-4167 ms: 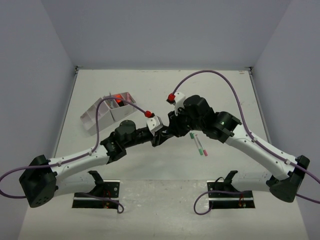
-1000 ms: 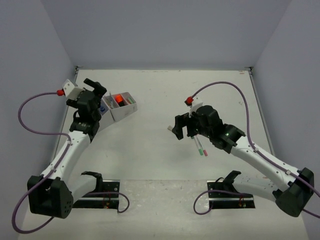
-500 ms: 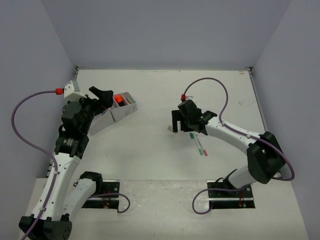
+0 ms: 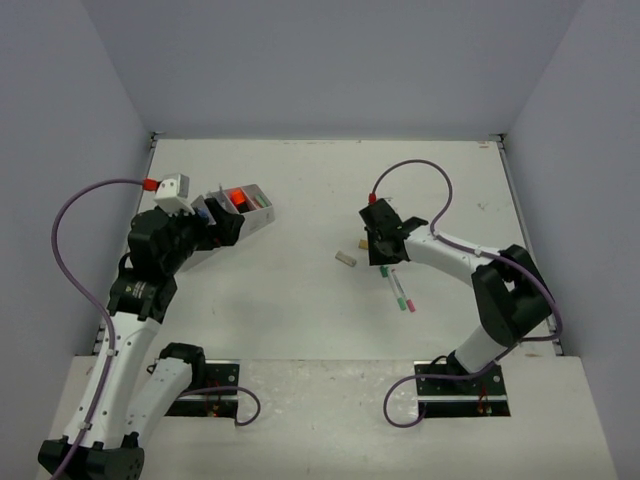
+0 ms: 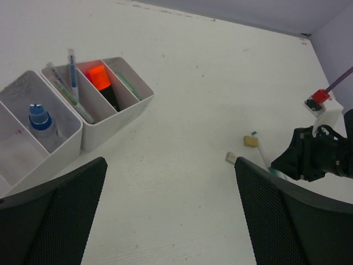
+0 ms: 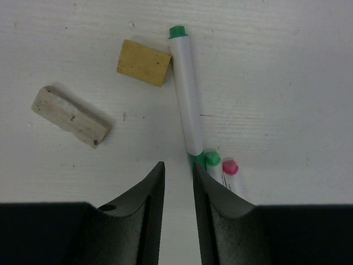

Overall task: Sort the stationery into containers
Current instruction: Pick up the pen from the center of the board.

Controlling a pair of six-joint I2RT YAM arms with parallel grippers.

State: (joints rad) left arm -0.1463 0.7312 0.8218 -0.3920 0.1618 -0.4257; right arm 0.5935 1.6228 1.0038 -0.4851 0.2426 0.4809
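Two white containers (image 5: 118,113) (image 5: 33,160) stand at the left and hold an orange marker (image 5: 99,77), thin pens (image 5: 71,83) and a blue-capped piece (image 5: 39,118). My left gripper (image 5: 170,163) hangs open above bare table beside them, with nothing between its fingers. My right gripper (image 6: 177,165) is low over the loose stationery. Its jaws stand a narrow gap apart with only table between them. Its right finger (image 6: 207,193) touches the end of a white marker with green ends (image 6: 186,105). A green-capped pen (image 6: 212,159) and a pink-capped pen (image 6: 230,167) lie beside that finger.
A yellow block (image 6: 143,70) touches the marker's far end, and a beige block (image 6: 70,116) lies left of it. In the top view the containers (image 4: 248,215) sit far left, partly behind my left gripper (image 4: 218,228), and the pens (image 4: 398,288) lie mid-right below my right gripper (image 4: 383,250).
My right gripper's jaws have narrowed from wide open to a thin gap, and its wrist has turned over the pens. The left arm has shifted beside the containers, jaws still wide.
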